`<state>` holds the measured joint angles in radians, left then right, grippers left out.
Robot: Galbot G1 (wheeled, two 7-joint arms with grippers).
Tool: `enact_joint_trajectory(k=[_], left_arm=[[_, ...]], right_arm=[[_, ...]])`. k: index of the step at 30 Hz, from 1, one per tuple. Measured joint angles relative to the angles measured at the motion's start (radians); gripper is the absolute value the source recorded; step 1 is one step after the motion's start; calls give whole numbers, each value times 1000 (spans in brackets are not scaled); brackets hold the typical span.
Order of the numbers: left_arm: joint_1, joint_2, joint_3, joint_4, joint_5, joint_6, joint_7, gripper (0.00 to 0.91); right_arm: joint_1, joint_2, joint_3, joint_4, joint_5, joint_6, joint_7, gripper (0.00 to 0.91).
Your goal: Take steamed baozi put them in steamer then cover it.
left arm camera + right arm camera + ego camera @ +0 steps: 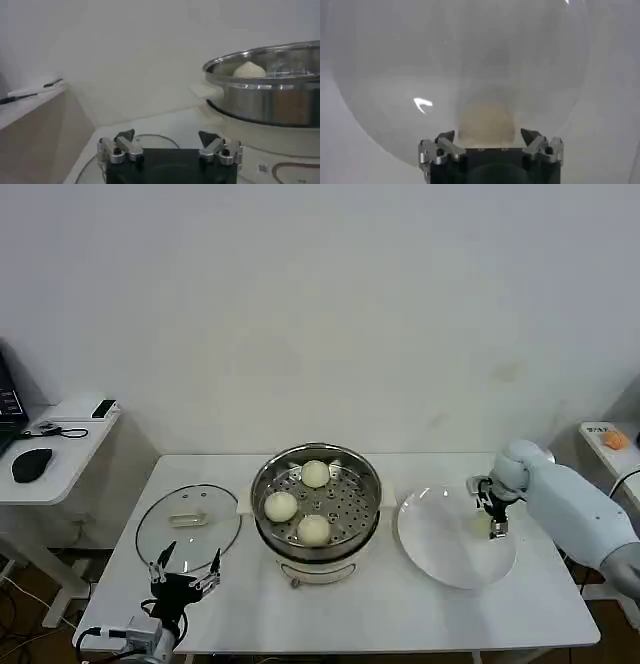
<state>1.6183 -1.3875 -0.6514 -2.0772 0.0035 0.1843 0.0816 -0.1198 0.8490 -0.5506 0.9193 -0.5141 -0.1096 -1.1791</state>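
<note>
Straddling last baozi on plate: right hand, open; left hand open nr lid.

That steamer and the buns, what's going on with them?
A two-armed robot is loading baozi into the steamer. Three buns already sit on its perforated tray. The right gripper is down over the white plate, open around the last bun. The left gripper waits open beside the glass lid, which lies on the table, so the steamer isn't covered yet.
</note>
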Motion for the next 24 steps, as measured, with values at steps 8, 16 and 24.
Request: enact_joint_trajectory(k=[8,16,24], left_arm=[[-3,-1,1,4,0,0,0,907],[-7,-1,0,5,0,0,0,907],[-23,-10,9,8,5,0,0,907]], right_arm=[[-1,-7,5,3,3,1,1,705],[15,-29,13,32,26,-11,5,705],[85,-80,-11,168,117,-44,6,715]])
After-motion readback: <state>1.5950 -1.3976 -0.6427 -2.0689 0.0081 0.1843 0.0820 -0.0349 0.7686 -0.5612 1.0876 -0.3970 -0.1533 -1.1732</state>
